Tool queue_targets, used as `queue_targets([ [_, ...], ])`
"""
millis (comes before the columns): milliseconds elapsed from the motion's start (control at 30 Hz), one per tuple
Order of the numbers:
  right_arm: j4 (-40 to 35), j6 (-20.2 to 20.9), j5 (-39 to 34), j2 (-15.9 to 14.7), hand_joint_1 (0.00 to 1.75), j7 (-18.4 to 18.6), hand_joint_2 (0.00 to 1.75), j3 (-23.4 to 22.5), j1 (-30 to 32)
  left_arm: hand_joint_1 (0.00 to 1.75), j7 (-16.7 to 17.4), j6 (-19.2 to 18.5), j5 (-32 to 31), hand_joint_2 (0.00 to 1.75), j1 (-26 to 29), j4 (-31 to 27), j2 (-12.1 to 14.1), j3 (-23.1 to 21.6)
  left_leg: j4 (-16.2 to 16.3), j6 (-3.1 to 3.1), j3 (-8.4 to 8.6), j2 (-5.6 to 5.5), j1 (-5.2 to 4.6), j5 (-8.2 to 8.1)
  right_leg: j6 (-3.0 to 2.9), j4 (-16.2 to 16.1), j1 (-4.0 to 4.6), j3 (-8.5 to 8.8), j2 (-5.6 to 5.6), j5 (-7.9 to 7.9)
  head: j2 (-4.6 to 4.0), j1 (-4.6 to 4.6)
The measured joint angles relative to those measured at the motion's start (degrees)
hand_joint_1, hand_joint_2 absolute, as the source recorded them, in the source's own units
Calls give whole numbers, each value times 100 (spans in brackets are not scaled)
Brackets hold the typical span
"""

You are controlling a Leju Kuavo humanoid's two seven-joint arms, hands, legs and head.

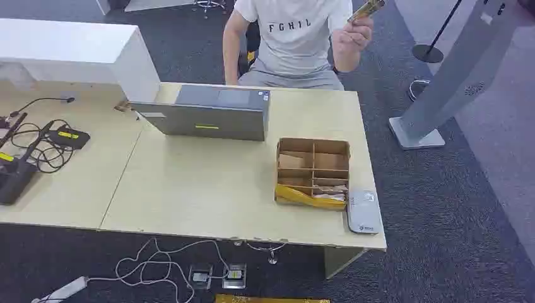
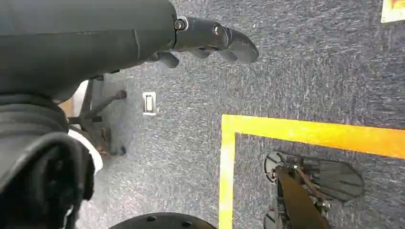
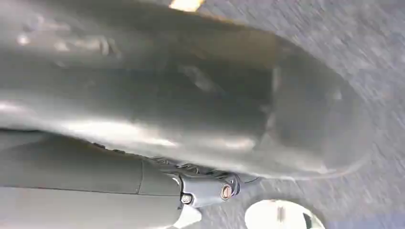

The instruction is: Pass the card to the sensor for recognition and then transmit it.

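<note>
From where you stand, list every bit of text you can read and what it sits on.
"FGHIL" on the person's T-shirt.
Sensor: small mark near its front edge, too small to read.
Laptop: stickers, one yellow, unreadable.
Card in the person's hand: print blurred.

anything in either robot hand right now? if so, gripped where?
Left robot hand hangs over the carpet holding nothing. Right robot hand: too blurred to tell. The person's hand holds a card by its lower end.

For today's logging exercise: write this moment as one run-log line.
person's hand: holds card raised | sensor: beside box | left hand: empty, over floor
</note>
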Motion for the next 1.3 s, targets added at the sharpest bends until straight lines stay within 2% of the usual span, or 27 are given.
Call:
queue_targets([
  [67, 0, -20, -76, -96, 0, -135, 0, -59, -4, 0, 2, -7, -9, 0, 0, 0, 0, 0, 0, 0, 0, 0, -1, 0, 0, 0, -1, 0, 0, 0, 0, -2],
  [167, -4, -7, -323, -262, 0, -557, 0, -203, -16, 0, 2, -15, -35, 0, 0, 0, 0, -2, 0, 1, 1, 0, -6, 0, 0, 0, -6, -1, -2, 0, 0, -7],
  [333, -7, 55, -394, -709, 0, -619, 0, -402, -69, 0, 2, -15, -37, 0, 0, 0, 0, -7, 0, 1, 1, 0, -3, 0, 0, 0, -3, 0, -1, 0, 0, 0],
  [733, -7, 52, -396, -907, 0, -636, 0, -595, -80, 0, 2, -17, -39, 0, -1, 0, -2, -11, 0, 1, 0, 0, -3, 0, 0, 1, -3, 0, -2, 0, 0, -2],
  [800, -7, 118, -481, -927, 0, -795, 0, -612, -80, 0, 2, -20, -39, 0, -1, 0, -2, -13, 0, 1, 0, 0, -3, 0, 0, 1, -4, 0, -2, 0, 0, -2],
  [867, -15, 401, -577, -1006, 0, -1113, 0, -678, -96, 0, -46, -33, -28, 0, 0, 0, -4, -13, 0, 1, -2, 0, -7, 0, 1, 1, -7, 0, -2, 0, 0, -4],
  [967, -72, 682, -484, -1364, 0, -1222, 0, -737, -306, 0, -186, -74, -15, 0, 0, 0, -4, -13, 0, 4, -7, 3, -21, 2, 8, 2, -21, -3, -1, 5, 0, -7],
  [1167, -271, 1174, -142, -2191, 0, -1084, 0, -734, -1160, 0, -223, -83, -22, 0, 1, 0, -11, -17, 1, 16, -2, 17, -35, 9, 24, 1, -35, -5, 16, 16, 0, -7],
  [1233, -374, 1361, -286, -2454, 0, -1048, 0, -730, -1579, 0, -330, -148, -72, 0, 2, 0, -13, -22, 3, 28, -9, 18, -41, 17, 38, 2, -41, -6, 17, 27, 0, -4],
  [1300, -514, 1533, -479, -2919, 0, -497, 0, -728, -2553, 0, -442, -232, -131, 0, 9, 0, -2, -33, 5, 41, -39, 37, -101, 25, 43, 48, -104, -72, 36, 40, 0, -15],
])
